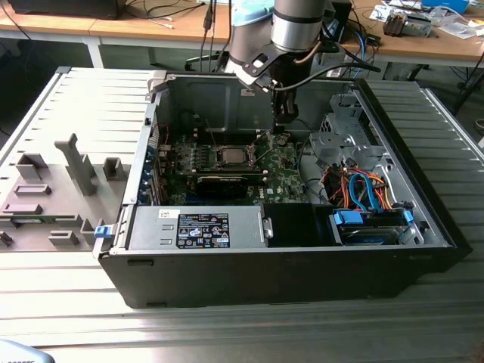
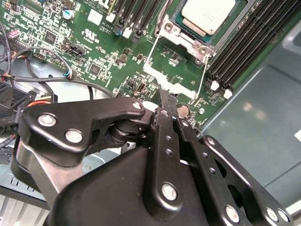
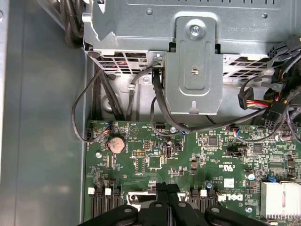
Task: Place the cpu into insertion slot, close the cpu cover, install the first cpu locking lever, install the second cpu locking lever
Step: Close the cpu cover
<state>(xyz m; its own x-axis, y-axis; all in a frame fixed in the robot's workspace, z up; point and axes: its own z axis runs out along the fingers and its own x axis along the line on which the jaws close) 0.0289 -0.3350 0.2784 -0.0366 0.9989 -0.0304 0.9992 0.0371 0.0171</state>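
Ribbed metal worktop (image 1: 68,302) carries an open computer case (image 1: 302,257). Inside, the cpu (image 2: 207,14) lies flat, metal top up, edges squared within the insertion slot (image 2: 186,33). Beside the slot the cpu cover (image 2: 175,79) stands swung open, and near it hangs the pincer (image 2: 165,96), pressed together.

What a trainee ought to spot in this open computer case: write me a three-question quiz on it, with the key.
1. True or false: the cpu lies in the insertion slot.
2. In the exterior view, on which side of the cpu does the gripper hang? A) the view's left B) the view's right
3. Fill in: the cpu cover is swung ____, not shut over the chip.
Key: 1 true; 2 B; 3 open.
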